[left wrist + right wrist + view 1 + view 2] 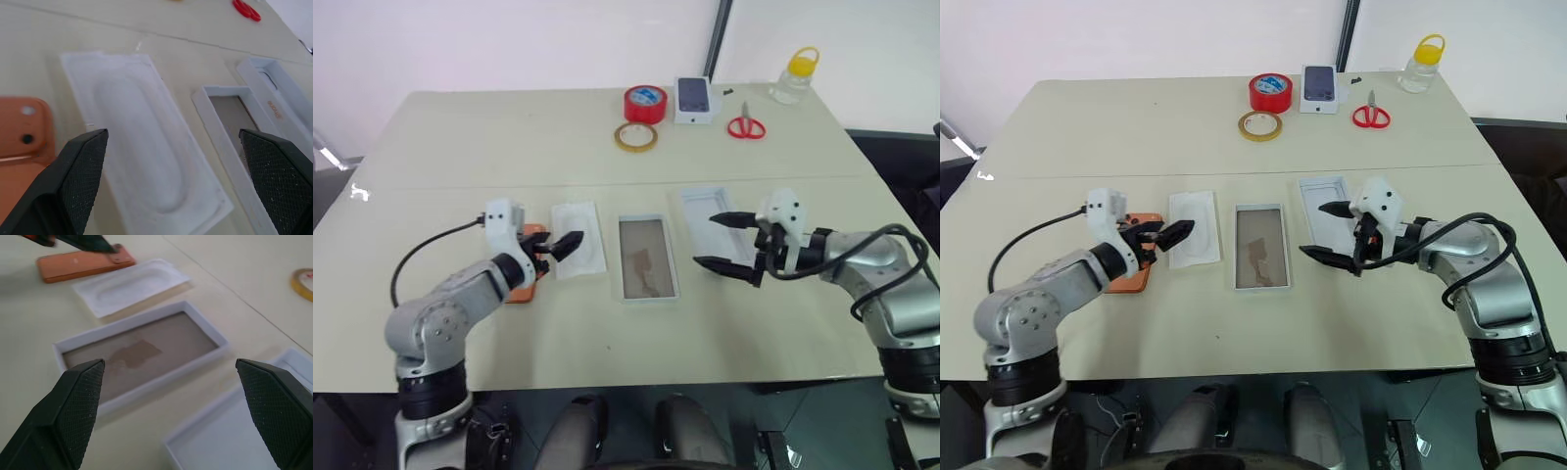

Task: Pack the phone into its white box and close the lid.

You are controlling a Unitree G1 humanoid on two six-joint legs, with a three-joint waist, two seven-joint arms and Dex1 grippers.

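phone (1128,266): orange, flat on desk (1234,127), left of the insert, partly under left arm
white box (1261,247): empty, desk centre
lid (1324,211): right of box, rim up
insert (1193,241): between phone and box
left gripper (1178,235): spread, empty, over insert
right gripper (1327,233): spread, empty, over lid

Silver-grey arms (445,318), black cables, seemingly textured gripper fingers (78,169).

You have the white box (1261,247) mid-table, the phone (1129,264) toward the left edge under the open left gripper (1173,236), the lid (1324,211) rightward.
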